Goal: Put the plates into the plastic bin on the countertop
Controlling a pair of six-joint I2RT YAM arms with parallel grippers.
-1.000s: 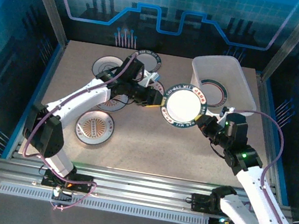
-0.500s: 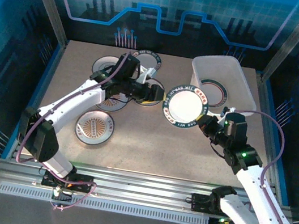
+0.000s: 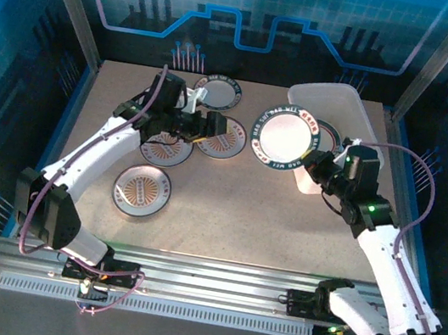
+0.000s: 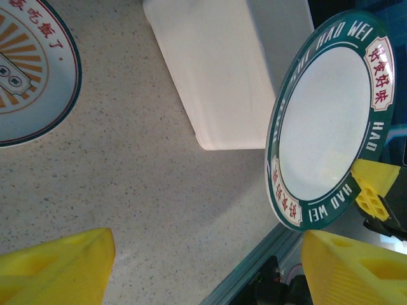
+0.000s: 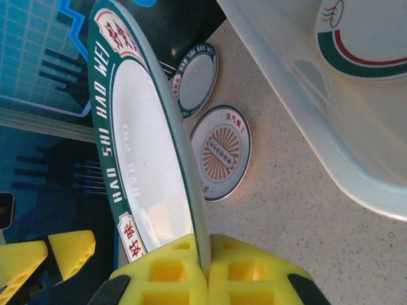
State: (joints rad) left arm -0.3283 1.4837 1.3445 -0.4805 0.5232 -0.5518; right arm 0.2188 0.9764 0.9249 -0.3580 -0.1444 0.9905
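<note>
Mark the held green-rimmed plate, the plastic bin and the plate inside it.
green-rimmed plate (image 3: 285,138), top external view, white centre.
plastic bin (image 3: 329,105), top external view, far inner wall.
plate inside the bin (image 5: 375,25), right wrist view, white centre.

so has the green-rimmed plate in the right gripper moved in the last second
Yes. The green-rimmed plate has shifted up the view, closer to the plastic bin's left wall.
</note>
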